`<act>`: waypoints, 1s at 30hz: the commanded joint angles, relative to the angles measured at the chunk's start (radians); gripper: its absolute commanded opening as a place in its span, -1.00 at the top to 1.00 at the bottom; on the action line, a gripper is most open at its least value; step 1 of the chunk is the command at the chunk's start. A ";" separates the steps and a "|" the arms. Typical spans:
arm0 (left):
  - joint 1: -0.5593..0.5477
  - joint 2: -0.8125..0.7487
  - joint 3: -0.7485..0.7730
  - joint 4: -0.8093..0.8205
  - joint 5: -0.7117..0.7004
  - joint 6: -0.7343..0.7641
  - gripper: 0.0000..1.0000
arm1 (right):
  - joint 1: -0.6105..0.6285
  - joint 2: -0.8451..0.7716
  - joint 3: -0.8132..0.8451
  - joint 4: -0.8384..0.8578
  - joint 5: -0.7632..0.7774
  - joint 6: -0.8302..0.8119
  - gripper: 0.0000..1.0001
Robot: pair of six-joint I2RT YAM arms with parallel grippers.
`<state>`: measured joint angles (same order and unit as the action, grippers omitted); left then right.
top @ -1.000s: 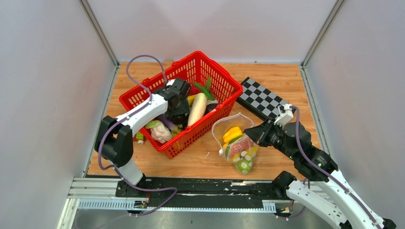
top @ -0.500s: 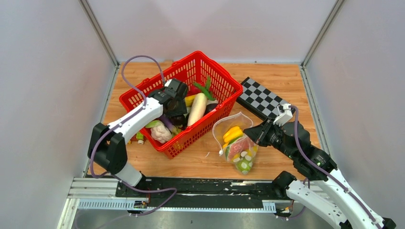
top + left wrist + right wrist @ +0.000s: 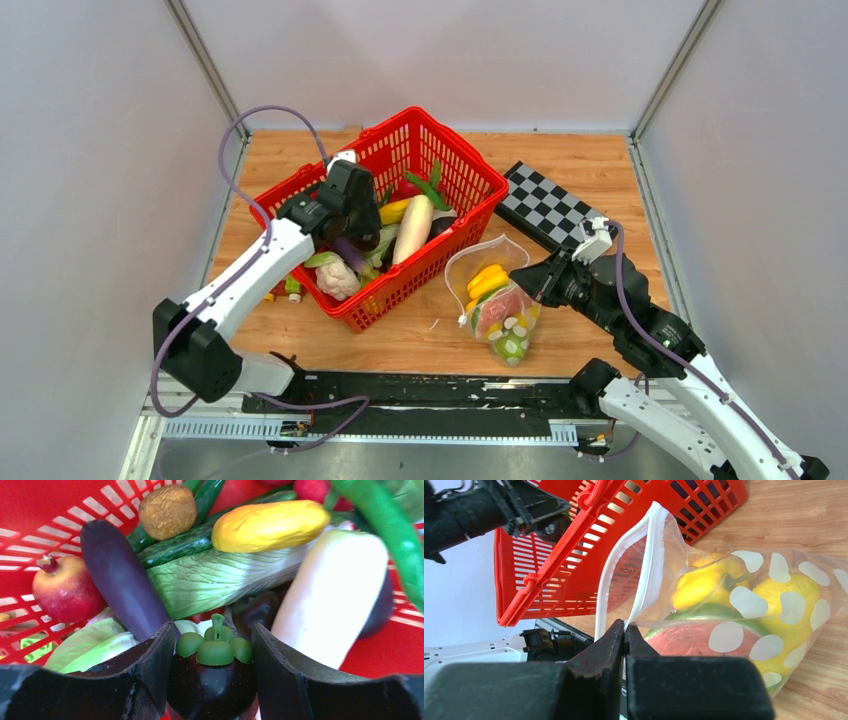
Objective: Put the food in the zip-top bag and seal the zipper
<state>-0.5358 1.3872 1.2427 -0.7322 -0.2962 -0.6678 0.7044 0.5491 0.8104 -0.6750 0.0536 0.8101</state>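
The wood-grain desk [image 3: 600,170] carries a red plastic lattice basket [image 3: 400,285] heaped with toy produce. Just beside its near-right wall lies the zip-top bag [image 3: 497,300], soft clear film with white dots. It bulges over smooth yellow pieces [image 3: 487,278], a pink-red one [image 3: 503,305] and a green one [image 3: 512,346]. Its long axis runs far to near, with the gaping mouth at the far end. The right end effector [image 3: 624,628] is pinched tight on the white-edged zipper [image 3: 646,575]. In the basket, the left end effector [image 3: 212,640] clasps a glossy, dark, round mangosteen [image 3: 210,685], its green cap pointing past the fingertips.
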 commanded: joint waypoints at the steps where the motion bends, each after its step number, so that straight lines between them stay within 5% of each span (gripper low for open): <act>1: 0.000 -0.105 0.033 0.058 0.035 0.037 0.42 | 0.003 0.006 0.022 0.061 -0.006 -0.006 0.93; 13: -0.001 -0.246 -0.043 0.315 0.469 -0.032 0.42 | 0.004 0.018 0.021 0.079 -0.016 -0.006 0.93; 21: -0.021 -0.265 -0.049 0.385 0.581 -0.071 0.42 | 0.004 0.024 0.021 0.088 -0.023 -0.006 0.93; 30: -0.190 -0.216 -0.116 0.621 0.564 -0.151 0.41 | 0.004 0.018 0.024 0.086 -0.019 -0.007 0.94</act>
<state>-0.6617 1.1458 1.1240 -0.2714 0.2493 -0.7837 0.7044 0.5747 0.8104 -0.6476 0.0410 0.8101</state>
